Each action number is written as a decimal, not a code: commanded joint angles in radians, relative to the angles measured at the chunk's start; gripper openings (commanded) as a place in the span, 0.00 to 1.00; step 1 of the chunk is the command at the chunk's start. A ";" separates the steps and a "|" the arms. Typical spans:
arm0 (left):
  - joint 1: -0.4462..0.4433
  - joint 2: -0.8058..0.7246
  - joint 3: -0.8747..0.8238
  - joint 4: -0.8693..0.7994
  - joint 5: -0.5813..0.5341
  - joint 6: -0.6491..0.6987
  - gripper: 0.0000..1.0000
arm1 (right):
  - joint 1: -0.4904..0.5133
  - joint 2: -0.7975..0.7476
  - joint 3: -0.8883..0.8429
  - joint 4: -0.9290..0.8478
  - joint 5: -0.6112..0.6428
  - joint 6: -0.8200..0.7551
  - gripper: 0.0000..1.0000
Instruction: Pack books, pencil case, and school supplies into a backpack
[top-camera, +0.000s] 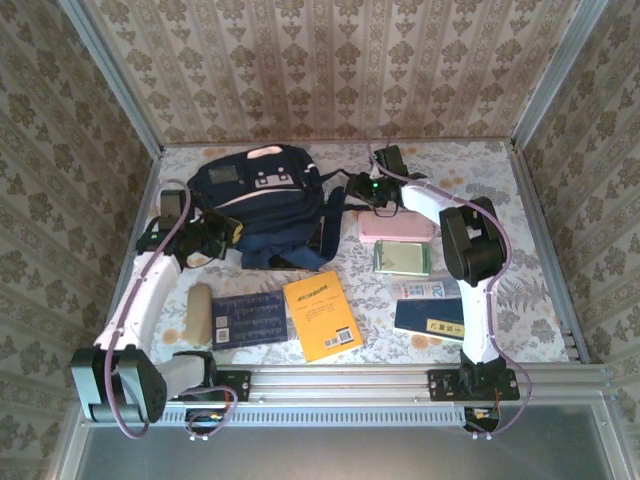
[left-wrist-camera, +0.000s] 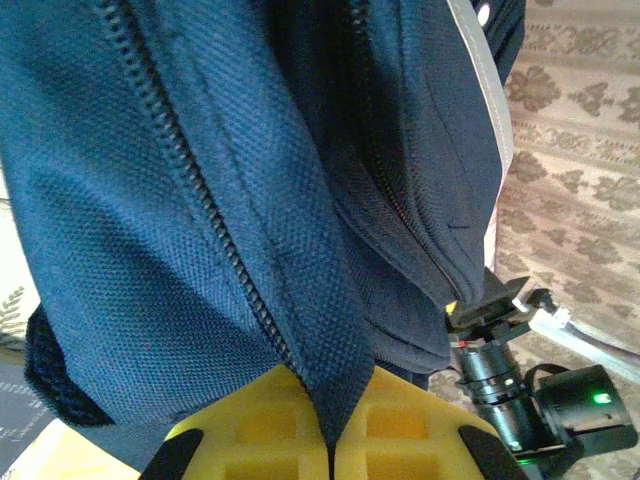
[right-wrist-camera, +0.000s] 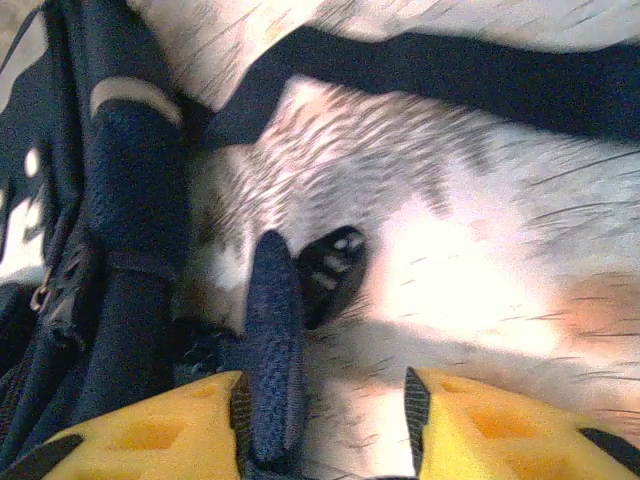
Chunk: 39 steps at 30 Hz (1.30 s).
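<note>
We see the backpack (top-camera: 262, 190), navy woven cloth with pale trim stripes and a light buckle patch, slumped near the far edge of the tabletop (top-camera: 530, 200), left of its middle; the tabletop has a pale, leaf-printed cover. The left gripper (left-wrist-camera: 330, 425) has its moulded yellow pads pressed together on a fold of the backpack's coarse fabric; a black toothed zip (left-wrist-camera: 200, 190) runs down beside the pinch. The right gripper (right-wrist-camera: 325, 390) stands with its jaws apart just right of the bag; a padded navy mesh strap (right-wrist-camera: 272, 330) lies between them, against one pad and clear of the other.

The flat things lie nearer us. The pencil case (top-camera: 395, 227), a soft pink oblong, sits right of the bag; the green-and-white pad (top-camera: 402, 258) is just in front of it, then the white-and-blue pack (top-camera: 428, 289), then the navy book (top-camera: 430, 318) with its yellow label. The smooth orange-yellow book (top-camera: 321, 315) lies tilted by the near edge's middle; the dark blue book (top-camera: 249, 319), ruled with rows of text, is just beside it on the left.
</note>
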 joint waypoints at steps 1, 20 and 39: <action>-0.080 0.038 0.074 0.102 0.013 0.044 0.00 | 0.018 -0.139 -0.034 -0.084 0.132 -0.047 0.49; -0.369 0.185 0.133 -0.003 -0.193 0.301 0.57 | 0.122 -0.657 -0.462 -0.280 0.148 -0.118 0.54; -0.551 -0.136 -0.372 0.100 -0.125 0.227 0.83 | 0.364 -0.800 -0.864 -0.052 -0.082 0.070 0.61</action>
